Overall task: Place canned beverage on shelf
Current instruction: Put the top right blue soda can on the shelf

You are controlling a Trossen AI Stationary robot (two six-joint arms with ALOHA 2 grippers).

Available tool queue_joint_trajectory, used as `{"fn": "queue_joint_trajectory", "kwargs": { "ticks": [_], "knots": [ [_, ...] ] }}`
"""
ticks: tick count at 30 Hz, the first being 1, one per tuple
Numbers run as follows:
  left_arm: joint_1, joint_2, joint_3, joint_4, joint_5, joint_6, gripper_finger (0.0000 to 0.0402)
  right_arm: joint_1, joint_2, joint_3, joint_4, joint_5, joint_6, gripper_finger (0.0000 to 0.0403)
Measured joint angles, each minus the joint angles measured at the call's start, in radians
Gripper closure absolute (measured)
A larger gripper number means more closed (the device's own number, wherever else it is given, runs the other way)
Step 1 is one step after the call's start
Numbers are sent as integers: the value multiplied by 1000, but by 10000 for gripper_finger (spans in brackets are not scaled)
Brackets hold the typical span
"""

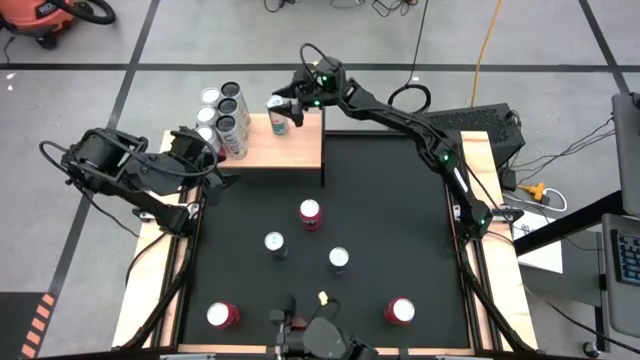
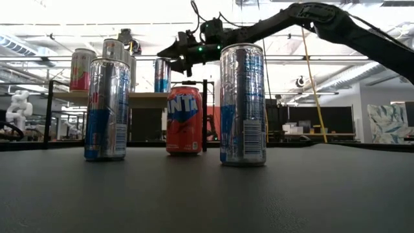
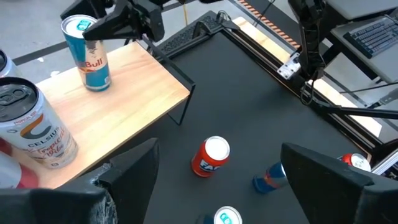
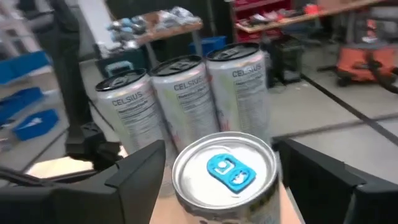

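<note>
Presently the right gripper (image 1: 283,108), fingers parted either side of a Red Bull can (image 1: 277,116) standing upright on the shelf (image 1: 285,148), may tip it if a finger drags on retreat. Left gripper (image 1: 208,160) waits open nr shelf's left end. Finger-to-can contact unclear; Celsius cans (image 4: 180,99) partly cropped.

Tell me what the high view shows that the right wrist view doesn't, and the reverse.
Only the high view shows the cans on the black mat, like the red can; both show the left gripper waiting beside the shelf. Only the right wrist view shows the Celsius lettering on the three cans. Both show the right gripper around the blue-tabbed can.
</note>
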Motion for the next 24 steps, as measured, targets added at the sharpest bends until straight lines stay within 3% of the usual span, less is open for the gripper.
{"fn": "queue_joint_trajectory", "kwargs": {
  "ticks": [18,24],
  "knots": [
    [0,0,0,-1,-8,8,64,92,-76,-1,-287,362,-166,108],
    [0,0,0,-1,-11,7,64,89,-76,-1,-257,359,-173,117]
  ]
}}
